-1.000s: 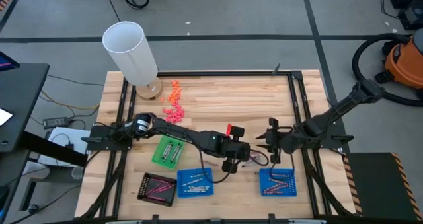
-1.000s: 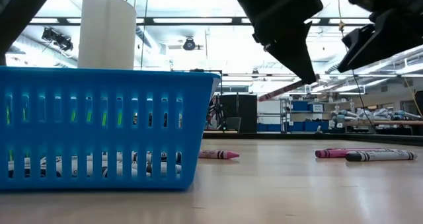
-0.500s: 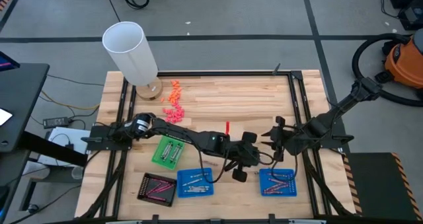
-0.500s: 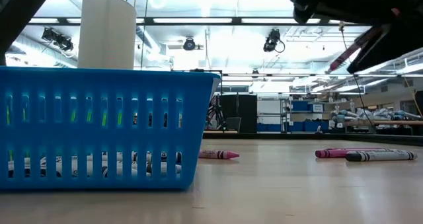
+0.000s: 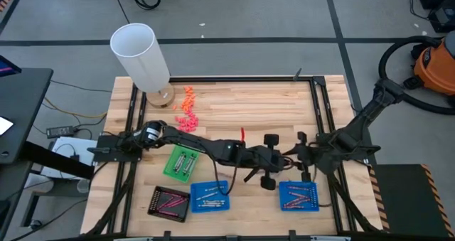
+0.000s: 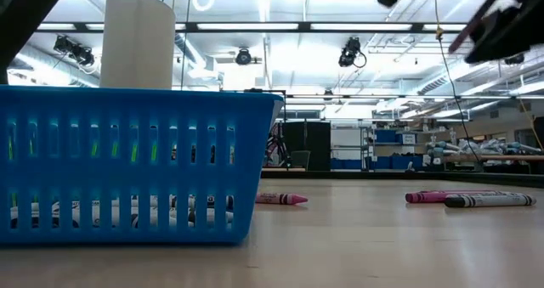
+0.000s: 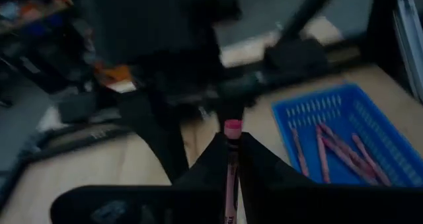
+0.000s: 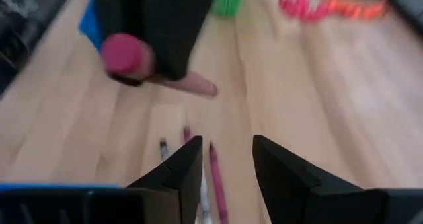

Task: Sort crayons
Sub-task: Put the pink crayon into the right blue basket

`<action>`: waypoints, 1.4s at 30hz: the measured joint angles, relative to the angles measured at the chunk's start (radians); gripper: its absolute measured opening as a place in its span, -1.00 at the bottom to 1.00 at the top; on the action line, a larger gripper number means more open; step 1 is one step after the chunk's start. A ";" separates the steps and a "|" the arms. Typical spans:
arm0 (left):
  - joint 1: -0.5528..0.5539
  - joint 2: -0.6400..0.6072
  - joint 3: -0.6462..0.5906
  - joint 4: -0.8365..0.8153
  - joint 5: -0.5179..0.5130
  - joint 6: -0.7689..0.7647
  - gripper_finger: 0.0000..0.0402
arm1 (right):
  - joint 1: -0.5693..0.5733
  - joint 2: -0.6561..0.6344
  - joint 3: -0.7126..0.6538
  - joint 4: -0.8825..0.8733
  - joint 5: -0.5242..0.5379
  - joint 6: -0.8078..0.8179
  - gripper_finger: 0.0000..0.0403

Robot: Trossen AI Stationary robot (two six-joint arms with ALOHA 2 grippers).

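Left gripper (image 7: 230,159): clenched on one pinkish-red wax crayon (image 7: 230,168). The crayon stands up between the two dark fingers, its flat end poking out past the fingertips. In the high view this gripper (image 5: 274,159) sits mid-table at the end of the outstretched left arm, raised off the wood.

Right gripper (image 8: 225,163): fingers apart, nothing between them. In the high view it (image 5: 301,150) faces the left gripper from close by, apart from it. In the right wrist view, the round pink butt of the held crayon (image 8: 123,54) shows just ahead of the open fingers, against the dark bulk of the left gripper.

Loose crayons (image 8: 210,178): three thin sticks, pinkish-red and silvery-grey, lie flat on the pale wooden table (image 5: 249,102) directly below and between the right fingers. The low view shows a pink one and a dark one side by side (image 6: 472,198), and one more (image 6: 282,199) further off.

Blue slotted plastic tray (image 5: 298,195): just beyond the right gripper towards the near table edge, holding several pinkish crayons; seen past the left fingers as well (image 7: 344,135). A second blue tray (image 5: 210,195) lies near the left arm, with grey sticks in it. Green tray (image 5: 181,162) and dark tray (image 5: 169,202) lie further back along the left arm.

White upright cylinder (image 5: 140,56) and scattered orange and pink chunky bits (image 5: 187,113): well apart from both grippers, at the far left corner.
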 joint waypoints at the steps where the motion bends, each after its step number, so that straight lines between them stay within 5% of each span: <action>1: 0.000 -0.009 0.000 0.012 -0.006 0.003 -0.91 | 0.024 -0.010 0.000 0.012 0.037 -0.005 -0.29; 8: -0.006 -0.045 0.001 0.115 -0.011 0.040 -0.91 | 0.153 -0.032 0.000 0.170 0.281 -0.190 -0.29; 14: -0.005 -0.050 0.000 0.186 -0.011 0.029 -0.91 | 0.179 -0.016 0.001 0.374 0.382 -0.417 -0.29; 21: -0.005 -0.050 0.001 0.200 -0.028 0.045 -0.91 | 0.179 -0.017 0.001 0.431 0.383 -0.481 -0.33; 29: -0.007 -0.050 0.001 0.179 -0.027 0.046 -0.88 | 0.178 -0.016 0.001 0.402 0.311 -0.446 -0.84; 37: -0.017 -0.079 0.000 0.025 -0.052 0.038 -0.25 | 0.176 -0.018 0.000 0.331 0.266 -0.291 -0.79; 42: -0.026 -0.122 0.003 -0.243 -0.050 -0.083 0.00 | 0.161 -0.022 0.000 0.279 0.108 -0.164 -0.77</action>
